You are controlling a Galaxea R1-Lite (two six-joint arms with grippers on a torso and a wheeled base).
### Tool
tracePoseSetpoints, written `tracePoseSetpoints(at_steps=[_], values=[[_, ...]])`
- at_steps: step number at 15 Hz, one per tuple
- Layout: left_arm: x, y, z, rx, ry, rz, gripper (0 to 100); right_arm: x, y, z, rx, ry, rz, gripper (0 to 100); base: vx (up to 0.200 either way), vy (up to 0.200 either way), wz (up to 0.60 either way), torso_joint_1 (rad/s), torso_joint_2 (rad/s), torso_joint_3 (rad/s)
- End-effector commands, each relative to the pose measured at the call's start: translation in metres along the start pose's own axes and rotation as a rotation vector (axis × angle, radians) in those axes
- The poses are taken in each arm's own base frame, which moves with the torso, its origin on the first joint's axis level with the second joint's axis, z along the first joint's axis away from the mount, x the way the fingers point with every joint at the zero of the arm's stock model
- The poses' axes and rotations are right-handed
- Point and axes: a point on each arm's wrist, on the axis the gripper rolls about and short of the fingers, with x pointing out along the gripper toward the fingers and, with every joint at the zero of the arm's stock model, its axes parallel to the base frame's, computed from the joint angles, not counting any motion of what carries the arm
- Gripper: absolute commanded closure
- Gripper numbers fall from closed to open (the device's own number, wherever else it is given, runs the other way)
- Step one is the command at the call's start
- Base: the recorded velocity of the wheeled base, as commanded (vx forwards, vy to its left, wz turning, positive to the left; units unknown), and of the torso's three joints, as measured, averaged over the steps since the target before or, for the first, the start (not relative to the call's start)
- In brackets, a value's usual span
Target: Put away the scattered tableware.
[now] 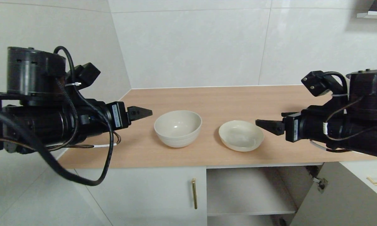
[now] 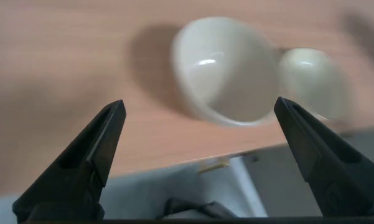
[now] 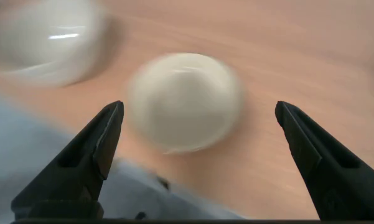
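Black arms [image 1: 44, 122], looped cables [image 1: 110, 147], pointed end effectors [image 1: 141, 113]

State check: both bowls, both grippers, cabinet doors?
deep bowl: upright on the counter, empty, not held.
shallow bowl: upright on the counter, empty, not held.
left gripper: open, holding nothing.
right gripper: open, holding nothing.
left cabinet door: shut.
right cabinet door: swung open.

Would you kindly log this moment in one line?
left gripper open | right gripper open | deep bowl, shallow bowl on counter | cabinet open
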Motion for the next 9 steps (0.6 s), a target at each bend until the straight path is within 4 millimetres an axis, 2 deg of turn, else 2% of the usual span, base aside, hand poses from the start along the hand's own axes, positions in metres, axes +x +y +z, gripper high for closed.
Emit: tracePoseSetpoints(at_steps=[1, 3, 9], values=[[0.026, 0.0, 0.003, -0.026, 0.031, 0.085, 0, 0.037, -0.007, -0.007, 0.045, 0.093, -0.101, 0, 0.0, 0.0, 0.0, 0.0, 0.0, 0.0], [0.039, -0.003, -0.001, -0.051, 0.022, 0.159, 0, 0.038, -0.007, 0.0, 0.104, 0.108, -0.12, 0, 0.0, 0.0, 0.0, 0.0, 0.0, 0.0], [0.082, -0.019, -0.028, 0.001, 0.03, 0.251, 0, 0.038, -0.007, -0.002, 0.107, 0.107, -0.179, 0, 0.0, 0.0, 0.0, 0.0, 0.0, 0.0]])
